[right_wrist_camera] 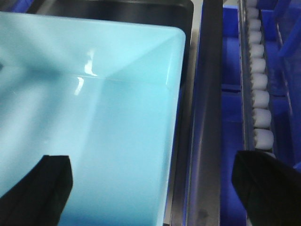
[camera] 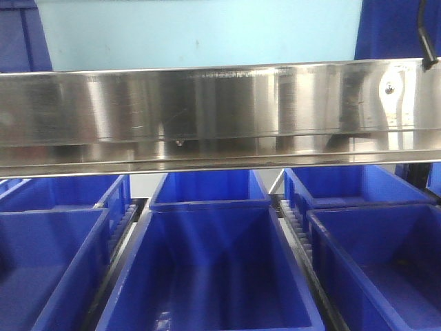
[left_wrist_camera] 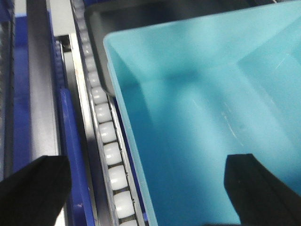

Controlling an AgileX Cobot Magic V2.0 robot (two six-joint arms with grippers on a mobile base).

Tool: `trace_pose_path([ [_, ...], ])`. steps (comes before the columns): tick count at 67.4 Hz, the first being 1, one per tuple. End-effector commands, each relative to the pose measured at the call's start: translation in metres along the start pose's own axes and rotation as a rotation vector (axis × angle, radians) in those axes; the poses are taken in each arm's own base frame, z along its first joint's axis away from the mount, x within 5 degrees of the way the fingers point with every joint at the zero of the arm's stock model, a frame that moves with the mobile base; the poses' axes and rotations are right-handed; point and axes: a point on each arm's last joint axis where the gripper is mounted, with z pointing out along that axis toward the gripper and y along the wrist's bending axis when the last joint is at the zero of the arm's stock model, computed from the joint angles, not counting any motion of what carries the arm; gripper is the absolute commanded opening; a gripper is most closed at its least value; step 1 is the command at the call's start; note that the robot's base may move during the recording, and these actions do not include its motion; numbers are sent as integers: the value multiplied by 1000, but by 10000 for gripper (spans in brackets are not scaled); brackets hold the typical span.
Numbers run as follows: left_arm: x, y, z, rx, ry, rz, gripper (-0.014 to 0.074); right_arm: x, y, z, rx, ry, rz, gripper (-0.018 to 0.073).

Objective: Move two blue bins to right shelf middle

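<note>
Overhead, the left gripper (left_wrist_camera: 146, 160) hangs spread wide, its fingers straddling the left wall of a blue bin (left_wrist_camera: 211, 94) and one roller track (left_wrist_camera: 110, 155). The right gripper (right_wrist_camera: 153, 157), equally spread, straddles the bin's right wall and a steel rail (right_wrist_camera: 202, 117). Six such bins fill three lanes under the shelf beam (camera: 220, 110).

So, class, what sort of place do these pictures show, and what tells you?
Most likely a warehouse or factory storage rack, the gravity-flow kind. Rows of empty blue bins sit in lanes, a roller track of white rollers runs beside them, and a steel shelf beam crosses above.
</note>
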Motion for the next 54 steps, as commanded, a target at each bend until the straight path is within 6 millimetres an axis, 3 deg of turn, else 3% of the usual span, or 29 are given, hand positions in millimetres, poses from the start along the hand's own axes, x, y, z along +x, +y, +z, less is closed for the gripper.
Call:
trace_pose_path([
  [1,3,1,11,23,27,-20,552,0,-3,8,13,12,-6,568],
  [20,30,1,62,43,208,-43,550,15,-3,63,17,156,-1,568],
  [37,51,-2,89,93,293,-84,547,32,-4,90,31,255,27,554],
  [45,55,-4,94,114,302,-103,540,43,-4,99,30,303,55,467],
  [54,55,-5,95,122,302,-108,428,50,-2,105,8,338,73,265],
])
